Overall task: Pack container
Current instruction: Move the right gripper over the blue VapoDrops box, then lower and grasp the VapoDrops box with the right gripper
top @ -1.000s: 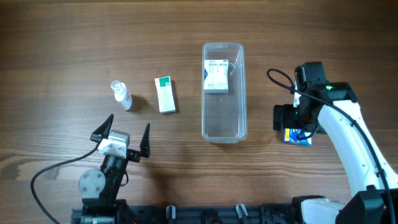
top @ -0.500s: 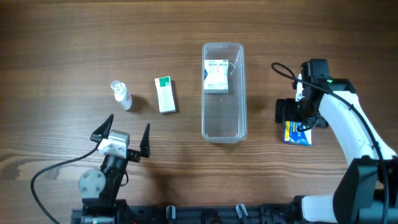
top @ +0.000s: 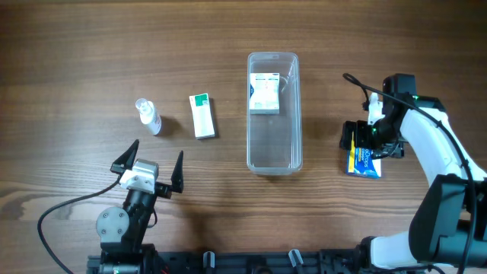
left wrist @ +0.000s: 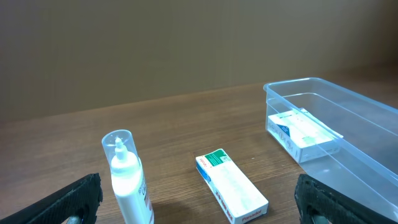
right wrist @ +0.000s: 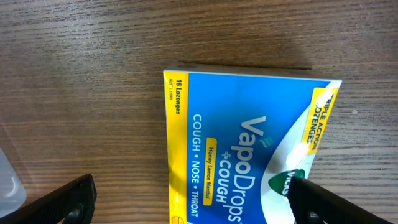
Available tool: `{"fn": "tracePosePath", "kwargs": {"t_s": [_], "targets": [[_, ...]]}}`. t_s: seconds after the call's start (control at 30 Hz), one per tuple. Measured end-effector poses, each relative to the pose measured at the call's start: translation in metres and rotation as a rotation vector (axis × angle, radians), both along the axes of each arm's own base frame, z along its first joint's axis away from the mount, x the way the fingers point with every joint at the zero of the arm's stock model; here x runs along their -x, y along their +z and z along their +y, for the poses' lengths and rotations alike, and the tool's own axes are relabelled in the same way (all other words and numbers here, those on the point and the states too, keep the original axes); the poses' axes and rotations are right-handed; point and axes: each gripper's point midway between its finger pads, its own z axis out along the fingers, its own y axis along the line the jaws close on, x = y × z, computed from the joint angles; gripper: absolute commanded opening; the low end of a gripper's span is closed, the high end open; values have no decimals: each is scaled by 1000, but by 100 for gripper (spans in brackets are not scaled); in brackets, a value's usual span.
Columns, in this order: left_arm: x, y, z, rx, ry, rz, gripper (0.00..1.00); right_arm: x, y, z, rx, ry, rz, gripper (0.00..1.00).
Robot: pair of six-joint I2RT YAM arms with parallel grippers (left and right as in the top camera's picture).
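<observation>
Brown wooden table. Small white plastic spray bottle stands upright at 9 o'clock of a flat white-and-green cardboard box, near but apart. White-and-teal cardboard box lies inside the clear plastic container, at its 12 o'clock end. Blue-and-yellow "VapoDrops + Cough" lozenge box lies flat at the table's 3 o'clock.

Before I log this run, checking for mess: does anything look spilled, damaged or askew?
Nothing stands out. The container sits upright with a white box flat inside; the bottle stands, and the green box and blue box lie flat.

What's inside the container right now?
One white box with green print lies flat at the far end of the container. The rest of its floor is bare. Anything under that box would be covered, so I cannot tell.
</observation>
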Motion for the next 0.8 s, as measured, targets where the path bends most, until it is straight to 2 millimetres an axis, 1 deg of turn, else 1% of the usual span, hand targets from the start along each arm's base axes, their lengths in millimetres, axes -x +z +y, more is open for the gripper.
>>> {"fn": "tracePosePath", "kwargs": {"t_s": [0.17,0.4,0.57,0.8], "targets": [[0,0,0,0,0,0,100,9,-16,-2,20,3,14,100],[0,0,0,0,0,0,100,8,-20,-6,40,2,18,100],[0,0,0,0,0,0,100,7,-28,-16,95,2,39,100],[0,0,0,0,0,0,100,6,-27,-19,108,3,48,100]]}}
